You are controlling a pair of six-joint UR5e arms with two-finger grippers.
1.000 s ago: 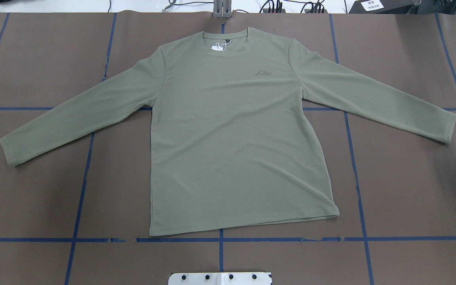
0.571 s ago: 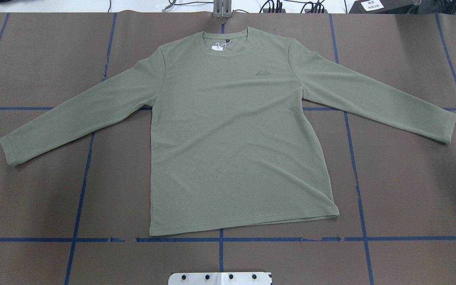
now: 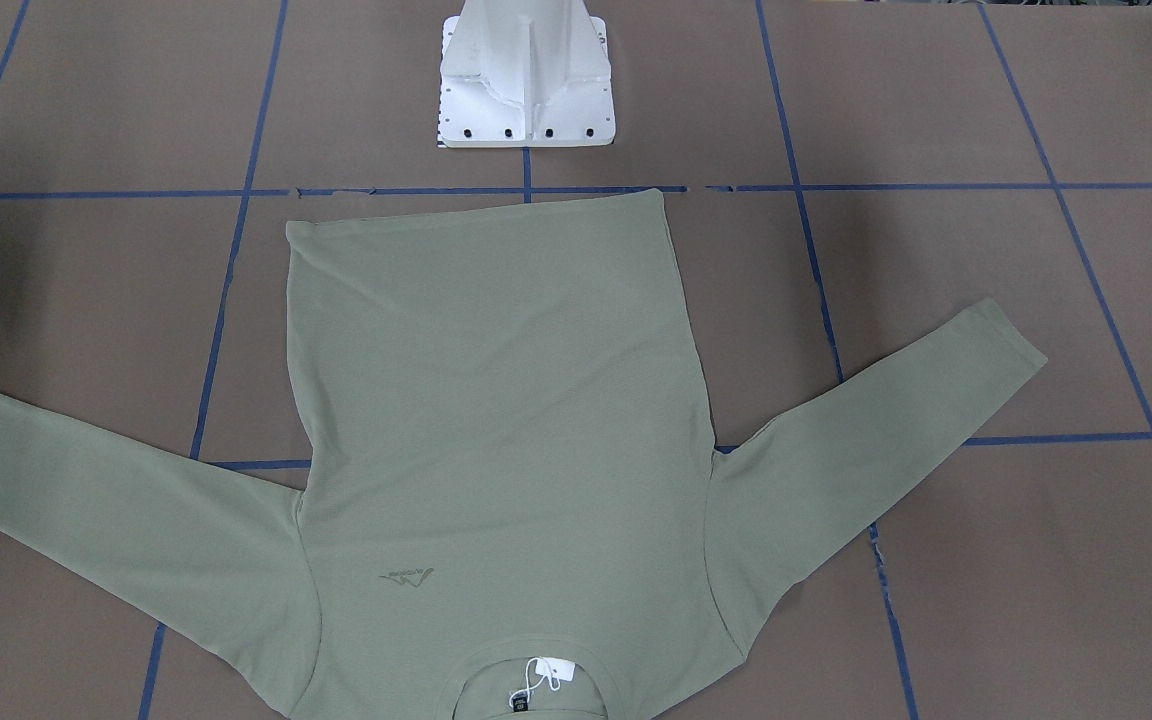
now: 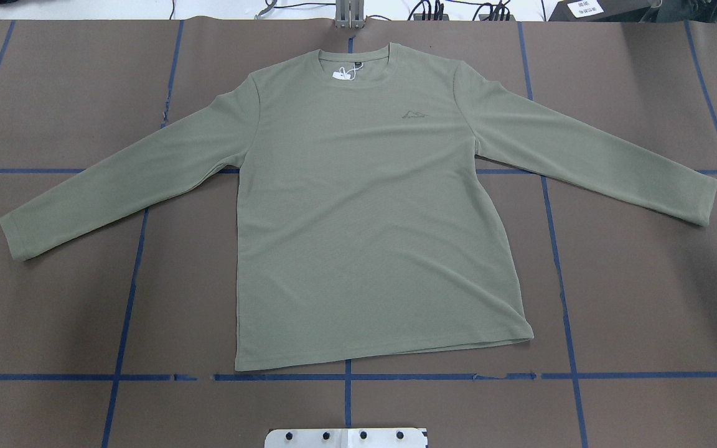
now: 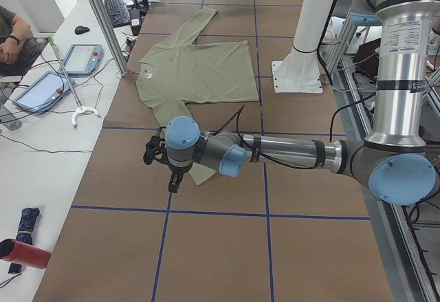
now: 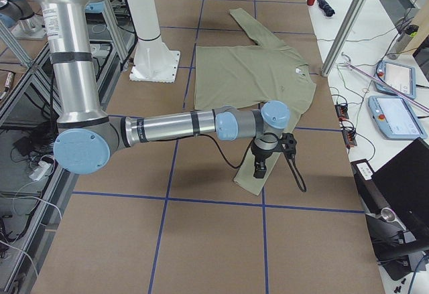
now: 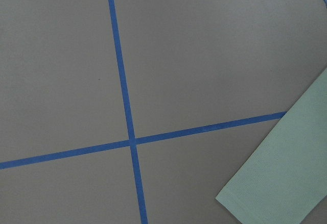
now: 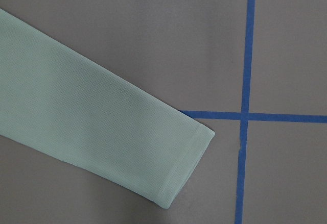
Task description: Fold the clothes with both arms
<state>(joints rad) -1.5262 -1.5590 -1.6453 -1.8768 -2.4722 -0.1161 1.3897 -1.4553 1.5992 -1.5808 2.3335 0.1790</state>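
Left gripper and right gripper near shirt cuffs (opening indiscernible), apparently empty.

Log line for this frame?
shirt: flat, unfolded | left tool: above sleeve cuff, grip unknown | right tool: above other cuff, grip unknown | fold: not started

shirt on table, hem near pedestal, left gripper seemingly over cuff

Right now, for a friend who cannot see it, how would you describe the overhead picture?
A sage-green long-sleeved shirt lies flat on a brown table, sleeves spread wide, collar farthest from the robot. Blue tape lines grid the table; no arm is over the shirt.
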